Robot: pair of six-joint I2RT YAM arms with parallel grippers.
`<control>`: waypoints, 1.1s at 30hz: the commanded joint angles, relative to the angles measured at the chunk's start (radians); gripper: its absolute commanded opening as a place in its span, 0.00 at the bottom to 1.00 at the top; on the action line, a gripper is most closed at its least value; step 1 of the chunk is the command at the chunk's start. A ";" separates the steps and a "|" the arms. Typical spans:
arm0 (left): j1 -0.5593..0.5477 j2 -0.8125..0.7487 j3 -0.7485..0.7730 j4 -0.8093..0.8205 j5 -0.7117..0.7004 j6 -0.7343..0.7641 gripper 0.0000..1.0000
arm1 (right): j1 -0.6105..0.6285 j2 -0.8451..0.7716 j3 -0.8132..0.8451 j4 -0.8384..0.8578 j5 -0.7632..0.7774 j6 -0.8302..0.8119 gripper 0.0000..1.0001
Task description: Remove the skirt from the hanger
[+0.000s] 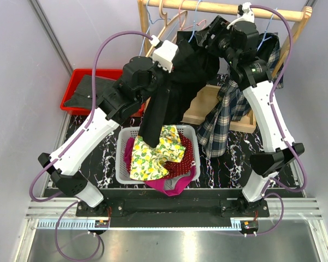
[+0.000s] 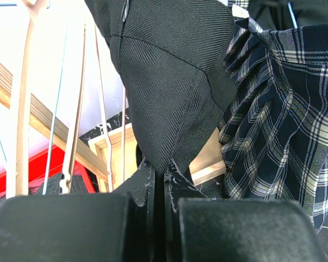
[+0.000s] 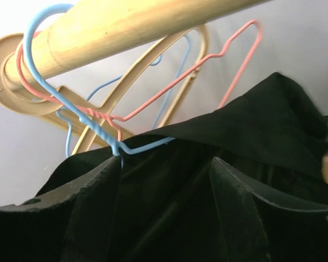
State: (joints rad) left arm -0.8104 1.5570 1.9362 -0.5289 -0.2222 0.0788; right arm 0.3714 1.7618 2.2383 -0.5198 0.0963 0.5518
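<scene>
The wooden rail point(image 1: 224, 8) runs across the back, high above the dark surface point(image 1: 79, 128), so clothes can hang from it

The black skirt point(image 1: 194, 60) is the biggest thing on the rail. It hangs on the blue hanger point(image 3: 147, 146), and the hanger's hook goes over the rail, so the skirt is not off yet. Next to it hangs a checked skirt point(image 1: 224, 114), just beside the black one. The white basket point(image 1: 120, 164) sits below with other clothes in it, maybe so the skirt can drop there

The left claw point(image 2: 165, 174) is closed tight and pinches a fold of the black skirt high up. I think it holds the cloth there so it can pull the skirt down and away

The right claw point(image 3: 167, 164) is up by the rail with its two fingers wide apart. The top of the skirt lies in the gap, and one finger is just beside the hanger's neck. It grips nothing yet. I cannot tell if it touches the wire. It looks ready to hold the hanger in place
</scene>
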 commanded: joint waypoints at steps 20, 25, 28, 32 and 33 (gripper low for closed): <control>-0.007 -0.040 0.010 0.023 0.009 0.004 0.00 | -0.017 0.042 -0.118 0.340 -0.392 0.284 0.15; -0.007 -0.051 0.000 0.026 -0.006 0.016 0.06 | -0.019 0.030 -0.054 0.354 -0.385 0.216 0.00; -0.007 -0.058 -0.008 0.030 -0.016 0.026 0.25 | -0.017 0.001 0.006 0.342 -0.374 0.143 0.00; -0.007 -0.067 -0.014 0.032 -0.025 0.035 0.29 | -0.016 -0.064 0.009 0.331 -0.368 0.062 0.00; -0.007 -0.069 -0.014 0.035 -0.032 0.036 0.29 | -0.015 -0.097 -0.008 0.348 -0.371 0.039 0.00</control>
State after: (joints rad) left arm -0.8177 1.5490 1.9213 -0.5381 -0.2375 0.0898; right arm 0.3500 1.8091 2.1777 -0.2993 -0.2283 0.7528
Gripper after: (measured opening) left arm 0.286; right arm 0.029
